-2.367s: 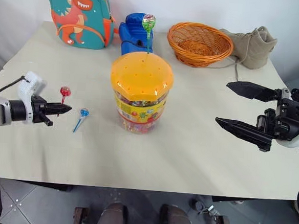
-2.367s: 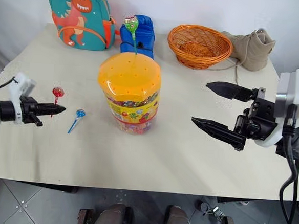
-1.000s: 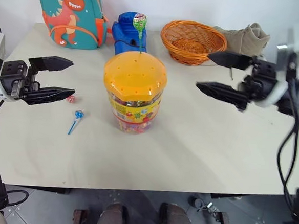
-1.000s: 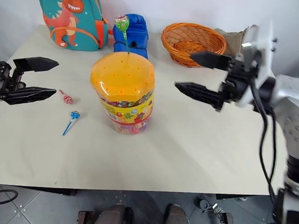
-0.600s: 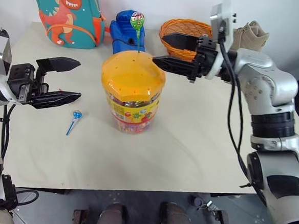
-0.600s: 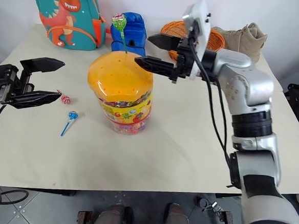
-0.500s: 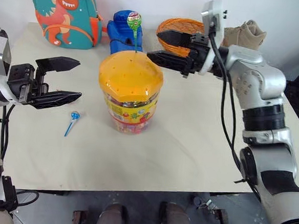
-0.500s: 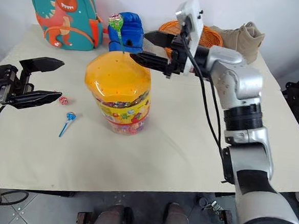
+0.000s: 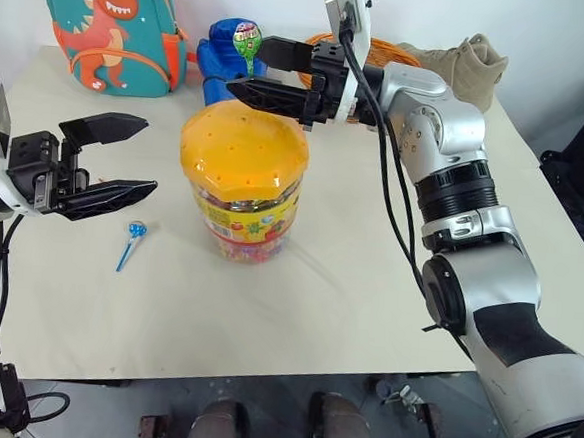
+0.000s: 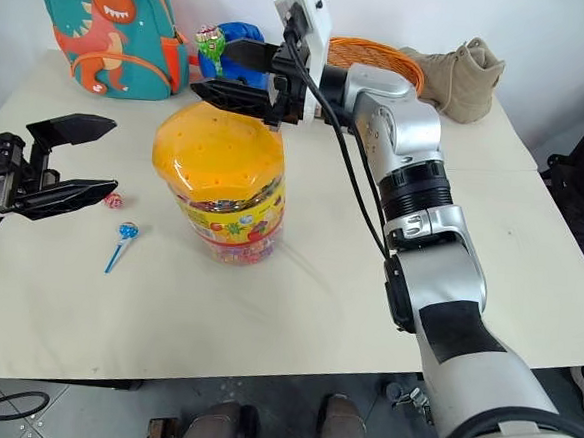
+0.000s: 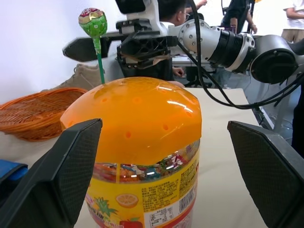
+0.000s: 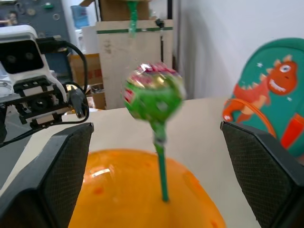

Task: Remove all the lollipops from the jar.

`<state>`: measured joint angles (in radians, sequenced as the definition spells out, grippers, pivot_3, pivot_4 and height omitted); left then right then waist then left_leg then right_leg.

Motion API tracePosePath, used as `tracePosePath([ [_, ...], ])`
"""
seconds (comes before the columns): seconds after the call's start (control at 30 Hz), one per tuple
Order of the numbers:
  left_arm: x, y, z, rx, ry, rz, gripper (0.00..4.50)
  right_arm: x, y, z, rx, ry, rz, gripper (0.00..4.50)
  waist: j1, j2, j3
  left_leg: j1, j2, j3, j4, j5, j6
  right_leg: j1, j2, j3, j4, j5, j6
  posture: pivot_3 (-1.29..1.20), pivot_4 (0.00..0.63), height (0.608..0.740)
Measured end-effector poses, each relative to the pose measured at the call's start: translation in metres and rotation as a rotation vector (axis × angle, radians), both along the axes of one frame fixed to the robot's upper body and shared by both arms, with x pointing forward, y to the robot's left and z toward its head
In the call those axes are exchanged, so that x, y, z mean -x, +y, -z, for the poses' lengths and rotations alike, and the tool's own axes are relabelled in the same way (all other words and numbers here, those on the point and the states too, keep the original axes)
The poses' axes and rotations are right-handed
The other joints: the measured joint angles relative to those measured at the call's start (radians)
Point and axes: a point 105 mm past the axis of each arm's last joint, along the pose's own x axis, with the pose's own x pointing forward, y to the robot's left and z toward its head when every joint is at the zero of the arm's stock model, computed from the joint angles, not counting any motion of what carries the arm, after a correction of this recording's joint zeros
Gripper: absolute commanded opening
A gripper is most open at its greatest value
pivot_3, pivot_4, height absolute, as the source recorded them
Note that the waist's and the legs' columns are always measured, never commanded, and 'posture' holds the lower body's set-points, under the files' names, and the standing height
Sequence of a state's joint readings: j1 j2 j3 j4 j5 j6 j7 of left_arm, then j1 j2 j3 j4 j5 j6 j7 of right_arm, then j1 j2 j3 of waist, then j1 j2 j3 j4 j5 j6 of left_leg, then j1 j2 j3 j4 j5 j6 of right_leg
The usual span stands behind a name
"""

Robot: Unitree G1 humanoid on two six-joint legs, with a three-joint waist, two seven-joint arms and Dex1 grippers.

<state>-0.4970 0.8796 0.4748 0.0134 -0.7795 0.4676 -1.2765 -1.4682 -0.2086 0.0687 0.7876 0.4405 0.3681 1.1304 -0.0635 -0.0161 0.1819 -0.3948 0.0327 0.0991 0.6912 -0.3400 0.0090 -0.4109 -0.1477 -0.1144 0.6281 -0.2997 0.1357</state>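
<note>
Yellow-orange, the domed lid of the jar (image 9: 241,180) is dotted with small holes, and the clear tub beneath it stands upright near the middle of the cream worktop (image 9: 348,283). A green lollipop (image 12: 154,97) stands upright with its stick set in a hole near the far edge of the lid. The right end effector (image 9: 244,67) is held above the far side of the lid with its two black fingers spread wide apart, one on each side of the green lollipop, not touching it. The left end effector (image 9: 131,154) hovers over the worktop to the left of the jar, fingers likewise spread wide and holding nothing. A blue lollipop (image 9: 134,233) lies flat on the worktop between the left end effector and the jar. A red-pink lollipop (image 10: 113,200) lies just beyond it, partly hidden by the lower left finger. Along the far edge of the worktop stand a teal dinosaur backpack (image 9: 97,25), a blue toy (image 9: 215,53), an orange wicker basket (image 10: 384,55) and a tan boot (image 9: 463,63).
</note>
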Motion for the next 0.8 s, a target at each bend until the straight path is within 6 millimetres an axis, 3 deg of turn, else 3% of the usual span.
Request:
tracePosePath([
  [0.13, 0.003, 0.008, 0.001, 0.002, 0.007, -0.043, 4.50, 0.000, 0.011, -0.002, -0.001, 0.000, -0.005, 2.92, -0.004, 0.000, 0.000, 0.000, 0.000, 0.000, 0.000, 0.000, 0.000, 0.000, 0.000, 0.000, 0.000, 0.000, 0.000, 0.00, 0.150, 0.740],
  [0.4, 0.021, 0.043, 0.013, -0.024, 0.076, -0.162, 4.50, -0.003, 0.008, -0.009, -0.031, -0.013, 0.010, 0.14, -0.020, 0.001, 0.001, 0.001, 0.000, -0.001, -0.003, 0.000, -0.001, 0.000, 0.000, 0.000, 0.000, 0.000, 0.000, 0.00, 0.150, 0.740],
  [0.57, 0.032, 0.062, 0.023, -0.004, 0.112, -0.194, 4.50, 0.000, 0.008, -0.028, -0.066, -0.058, 0.020, 0.06, -0.023, 0.001, 0.001, 0.004, 0.000, 0.001, -0.007, 0.000, -0.002, 0.000, 0.000, 0.000, 0.000, 0.000, -0.001, 0.00, 0.150, 0.740],
  [0.8, 0.040, 0.062, 0.026, -0.001, 0.097, -0.151, 4.50, -0.002, 0.002, -0.049, -0.140, -0.085, 0.067, 0.06, -0.022, 0.001, 0.001, 0.004, 0.000, 0.001, -0.007, 0.000, -0.002, 0.000, 0.000, 0.000, 0.000, 0.000, -0.001, 0.00, 0.150, 0.740],
])
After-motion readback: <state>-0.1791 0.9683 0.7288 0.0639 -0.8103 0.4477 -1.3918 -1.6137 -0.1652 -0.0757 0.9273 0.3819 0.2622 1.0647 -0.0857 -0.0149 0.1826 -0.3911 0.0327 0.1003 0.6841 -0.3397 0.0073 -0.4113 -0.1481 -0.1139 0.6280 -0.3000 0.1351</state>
